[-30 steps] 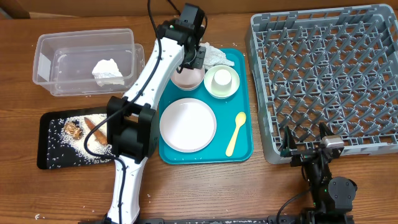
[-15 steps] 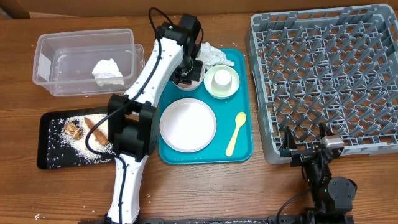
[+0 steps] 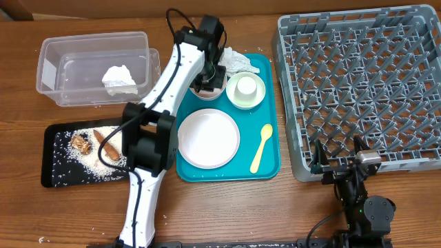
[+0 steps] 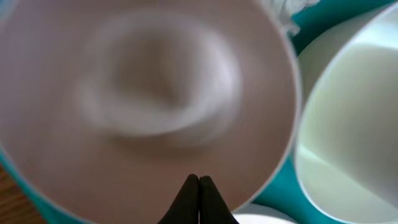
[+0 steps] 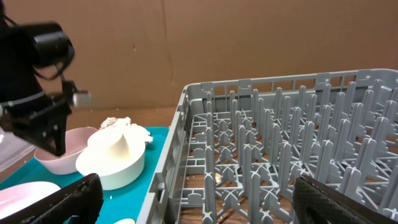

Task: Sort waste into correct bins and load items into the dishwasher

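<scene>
My left gripper [image 3: 206,80] is shut on nothing, its fingertips [image 4: 199,186] pressed together just above the inside of the pink bowl [image 4: 143,93] at the back of the teal tray [image 3: 269,169]. Beside that bowl sits a pale bowl [image 3: 246,91] with a small white cup in it. A round plate [image 3: 208,138] and a yellow spoon [image 3: 260,147] lie on the same tray, and a crumpled napkin [image 3: 235,61] rests at its back edge. My right gripper [image 5: 199,208] is open near the front edge of the grey dishwasher rack [image 3: 362,89].
The clear tub [image 3: 83,48] at the back left holds a crumpled napkin [image 3: 119,79]. In front of it, the black tray [image 3: 52,162] carries rice grains, a brown stick [image 3: 107,143] and a brown lump [image 3: 81,143]. The left arm stretches from the front edge to the tray.
My left gripper has dropped lower over the pink bowl and now covers more of it. The right arm has not moved.
</scene>
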`<state>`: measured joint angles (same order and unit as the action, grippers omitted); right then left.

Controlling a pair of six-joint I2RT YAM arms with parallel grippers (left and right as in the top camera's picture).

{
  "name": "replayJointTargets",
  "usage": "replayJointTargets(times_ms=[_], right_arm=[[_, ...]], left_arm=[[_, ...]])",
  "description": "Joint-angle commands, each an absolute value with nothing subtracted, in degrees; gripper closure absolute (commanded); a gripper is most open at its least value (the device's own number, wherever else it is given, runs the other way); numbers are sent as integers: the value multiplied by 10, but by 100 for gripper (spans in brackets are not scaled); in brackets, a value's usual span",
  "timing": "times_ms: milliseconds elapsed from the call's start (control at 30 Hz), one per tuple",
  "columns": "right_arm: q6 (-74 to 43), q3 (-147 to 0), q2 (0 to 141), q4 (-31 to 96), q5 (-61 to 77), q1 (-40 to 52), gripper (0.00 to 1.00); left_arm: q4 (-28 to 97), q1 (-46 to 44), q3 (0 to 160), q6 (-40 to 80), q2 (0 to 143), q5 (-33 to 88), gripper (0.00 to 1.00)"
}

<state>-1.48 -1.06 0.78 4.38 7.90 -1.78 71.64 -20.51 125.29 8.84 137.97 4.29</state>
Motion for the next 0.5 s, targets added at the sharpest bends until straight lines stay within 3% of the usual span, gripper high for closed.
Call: replayJointTargets(times_ms=[0, 467], right_arm=[[-15, -5, 2, 41, 73, -18, 0], [-15, -5, 2, 41, 73, -18, 0]], left_arm=[[732, -204, 1257, 95, 1413, 68, 96], [829, -207, 1257, 96, 1407, 106, 96]])
